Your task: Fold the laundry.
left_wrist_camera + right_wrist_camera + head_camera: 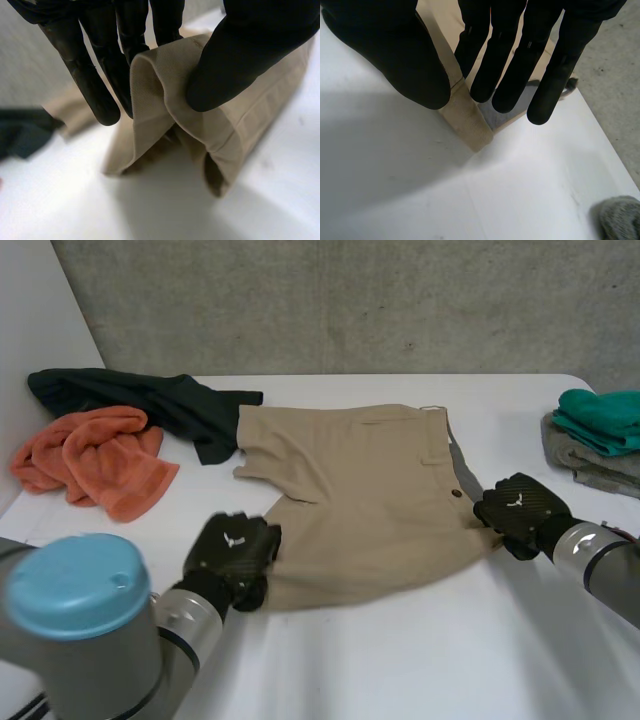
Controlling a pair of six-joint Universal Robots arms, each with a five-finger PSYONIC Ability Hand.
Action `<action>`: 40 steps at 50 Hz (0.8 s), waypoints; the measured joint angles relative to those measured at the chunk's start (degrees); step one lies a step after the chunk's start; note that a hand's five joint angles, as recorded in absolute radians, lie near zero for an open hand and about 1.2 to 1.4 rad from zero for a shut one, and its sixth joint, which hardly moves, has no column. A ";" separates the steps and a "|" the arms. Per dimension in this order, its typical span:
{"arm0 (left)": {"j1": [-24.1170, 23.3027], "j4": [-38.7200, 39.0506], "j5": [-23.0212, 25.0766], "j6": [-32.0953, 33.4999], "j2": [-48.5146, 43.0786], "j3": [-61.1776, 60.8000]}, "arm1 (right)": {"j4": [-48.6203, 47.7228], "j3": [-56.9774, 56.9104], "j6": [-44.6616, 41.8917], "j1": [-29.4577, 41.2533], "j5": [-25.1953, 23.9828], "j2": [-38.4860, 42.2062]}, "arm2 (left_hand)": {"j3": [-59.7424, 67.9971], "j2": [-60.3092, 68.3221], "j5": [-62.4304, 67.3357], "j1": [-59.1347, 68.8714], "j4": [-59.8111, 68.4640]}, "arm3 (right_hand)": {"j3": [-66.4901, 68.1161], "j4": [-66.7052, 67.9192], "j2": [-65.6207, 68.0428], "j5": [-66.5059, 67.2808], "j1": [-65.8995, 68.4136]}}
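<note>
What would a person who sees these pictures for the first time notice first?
The beige shorts lie spread in the middle of the white table. The left hand pinches their near leg hem, and the right hand pinches a waistband corner. An orange towel and a dark garment lie at the far left, and a teal cloth on a grey cloth at the right edge.

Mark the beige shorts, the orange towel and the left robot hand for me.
beige shorts (370,490), head view, middle of the fabric.
orange towel (100,455), head view, centre of the crumpled heap.
left robot hand (233,552), head view, back of the hand.
</note>
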 measured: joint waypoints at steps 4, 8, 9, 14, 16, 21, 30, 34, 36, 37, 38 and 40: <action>-0.25 -0.01 -0.21 -0.01 4.02 -0.52 | 2.59 1.73 -0.16 -0.26 0.47 -3.78 | 0.00 0.00 0.00 0.05 0.00 | 0.00 0.02 0.00 0.21 0.00; -0.68 -2.88 -0.19 0.19 9.33 -1.41 | 10.83 4.12 -0.58 -1.22 0.72 -11.61 | 0.00 0.00 0.00 0.09 0.00 | 0.18 0.08 0.00 1.08 0.00; -0.76 -4.01 -0.17 0.26 10.02 -1.54 | 12.75 4.39 -0.72 -1.49 0.73 -13.03 | 0.00 0.00 0.00 0.11 0.00 | 0.18 0.08 0.00 1.07 0.00; -1.87 -15.62 0.47 0.88 14.54 -1.91 | 26.23 5.82 -3.53 -4.30 1.25 -21.10 | 0.00 0.00 0.00 0.13 0.01 | 0.18 0.08 0.00 1.07 0.00; -2.57 -21.06 0.98 1.01 16.03 -1.87 | 31.32 6.39 -5.73 -5.89 1.73 -23.72 | 0.00 0.01 0.00 0.13 0.01 | 0.18 0.08 0.00 1.07 0.00; -4.53 -32.12 2.73 0.97 17.86 -1.66 | 40.93 7.92 -12.35 -9.29 2.42 -27.65 | 0.00 0.01 0.00 0.13 0.02 | 0.18 0.09 0.00 1.07 0.00; -5.82 -27.21 4.75 1.20 11.76 3.69 | 41.25 7.30 -13.88 -9.60 2.04 -24.54 | 0.27 0.22 0.00 0.40 0.10 | 0.18 0.08 0.00 1.08 -0.07; -3.18 -17.65 4.60 1.93 4.49 9.69 | 32.42 2.33 -5.74 -6.21 2.79 -18.24 | 0.27 0.22 0.00 0.42 0.23 | 0.18 0.09 0.00 1.44 -0.07; -1.57 -14.29 4.54 2.71 0.67 12.98 | 28.28 -0.58 -1.80 -4.33 3.73 -15.30 | 0.27 0.22 0.00 0.38 0.24 | 0.18 0.08 0.00 1.71 -0.07; -0.89 -13.11 4.54 3.12 -0.97 14.45 | 26.92 -1.61 -0.54 -3.68 4.13 -14.32 | 0.27 0.22 0.00 0.38 0.24 | 0.19 0.09 0.00 1.78 -0.07; 0.24 -11.45 4.50 4.00 -3.85 17.08 | 24.15 -3.98 1.89 -2.18 5.27 -12.10 | 0.27 0.22 0.00 0.38 0.24 | 0.19 0.09 0.00 2.10 -0.07; 1.76 -9.63 4.41 5.74 -8.35 21.50 | 20.50 -7.69 4.57 0.08 7.46 -8.60 | 0.27 0.22 0.00 0.38 0.25 | 0.19 0.09 0.00 2.39 -0.07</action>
